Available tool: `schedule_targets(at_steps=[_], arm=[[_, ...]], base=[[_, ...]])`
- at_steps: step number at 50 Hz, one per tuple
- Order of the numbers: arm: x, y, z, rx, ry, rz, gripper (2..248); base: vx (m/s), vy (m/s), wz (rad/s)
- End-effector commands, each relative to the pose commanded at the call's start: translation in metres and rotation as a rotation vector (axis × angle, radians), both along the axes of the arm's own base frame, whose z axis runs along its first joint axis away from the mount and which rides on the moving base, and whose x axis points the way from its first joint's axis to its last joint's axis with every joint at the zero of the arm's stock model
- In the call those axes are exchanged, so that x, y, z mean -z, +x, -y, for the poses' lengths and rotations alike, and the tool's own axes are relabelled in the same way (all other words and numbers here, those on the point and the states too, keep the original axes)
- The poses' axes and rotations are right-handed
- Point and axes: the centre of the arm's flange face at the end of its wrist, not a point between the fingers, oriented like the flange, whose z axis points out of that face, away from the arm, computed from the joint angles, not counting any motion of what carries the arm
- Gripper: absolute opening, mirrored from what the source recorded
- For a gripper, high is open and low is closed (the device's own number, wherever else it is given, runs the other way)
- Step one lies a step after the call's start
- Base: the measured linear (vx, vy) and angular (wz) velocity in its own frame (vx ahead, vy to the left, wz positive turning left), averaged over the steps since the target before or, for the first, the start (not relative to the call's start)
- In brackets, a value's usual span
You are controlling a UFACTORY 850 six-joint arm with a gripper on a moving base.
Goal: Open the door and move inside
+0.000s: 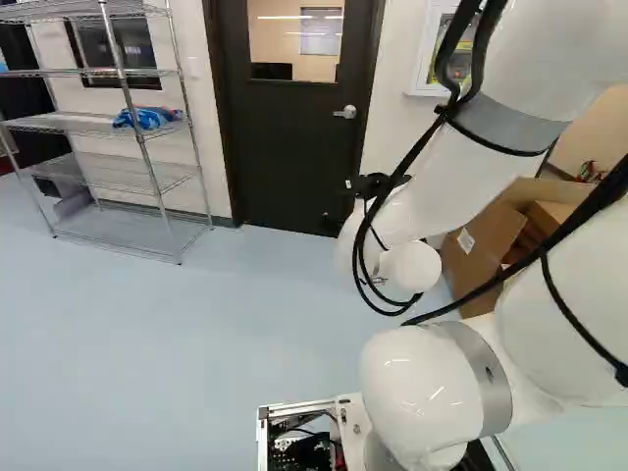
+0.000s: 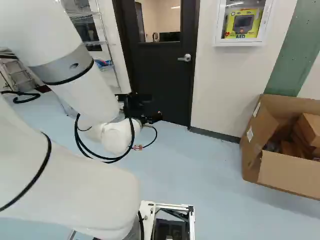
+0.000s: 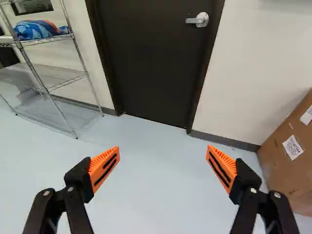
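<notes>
A dark door with a window in its upper half stands closed in its frame. Its silver lever handle is on the door's right side in the right base view. The black gripper is in front of the door, lower than the handle, partly hidden by the arm's wrist. In the wrist view the gripper is wide open with nothing between its orange-padded fingers. Ahead of it are the door and the handle, well apart from the fingertips.
A wire shelf rack holding a blue bundle stands against the wall left of the door. To the door's right are a wall-mounted AED cabinet and an open cardboard box on the floor. Pale blue floor lies before the door.
</notes>
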Motion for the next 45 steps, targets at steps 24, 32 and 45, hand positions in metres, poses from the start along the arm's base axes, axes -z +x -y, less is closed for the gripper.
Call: schedule_targets(at_steps=[24,32,45], arm=[[0.0,0.0,0.0,0.0,0.0,0.0,247],[0.0,0.0,0.0,0.0,0.0,0.0,247],[0.0,0.0,0.0,0.0,0.0,0.0,247]], base=[[0.173,0.061,-0.215],[0.176,0.066,-0.216],[0.165,0.058,-0.21]])
